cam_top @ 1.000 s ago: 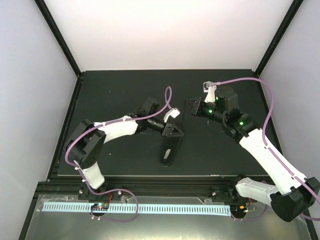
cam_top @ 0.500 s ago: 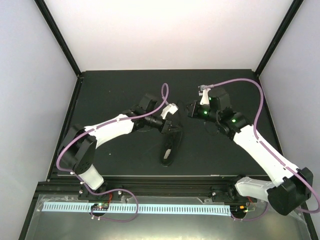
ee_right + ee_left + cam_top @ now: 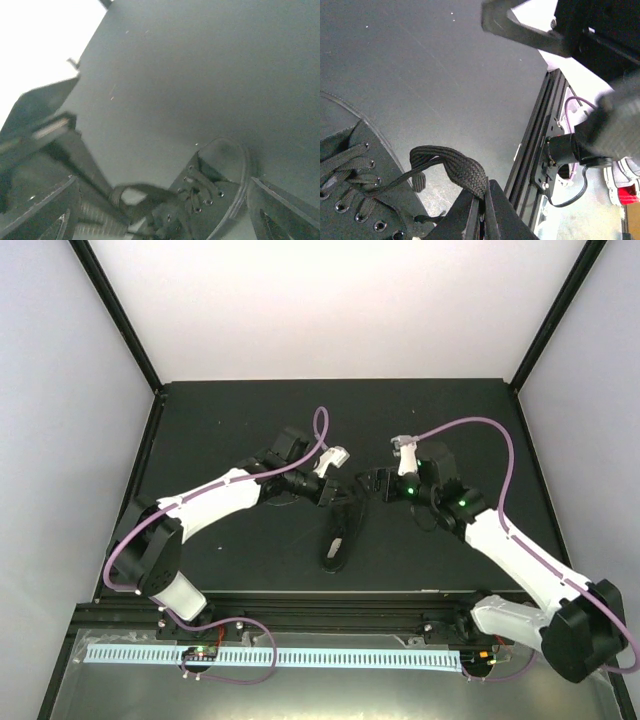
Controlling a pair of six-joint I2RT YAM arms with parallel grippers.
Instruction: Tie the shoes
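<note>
Although overhead hides it, left wrist view shows left claw (image 3: pixel 480 196) pinching lace (image 3: pixel 451 162).

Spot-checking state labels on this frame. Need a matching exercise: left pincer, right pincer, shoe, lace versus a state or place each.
Things:
1. left pincer
2. right pincer
3. shoe
4. lace

States or places:
A. open
B. lying on the black table between the two arms
C. shut
D. pulled up in a loop, pinched at one end

Pairs: 1-C, 2-A, 3-B, 4-D
</note>
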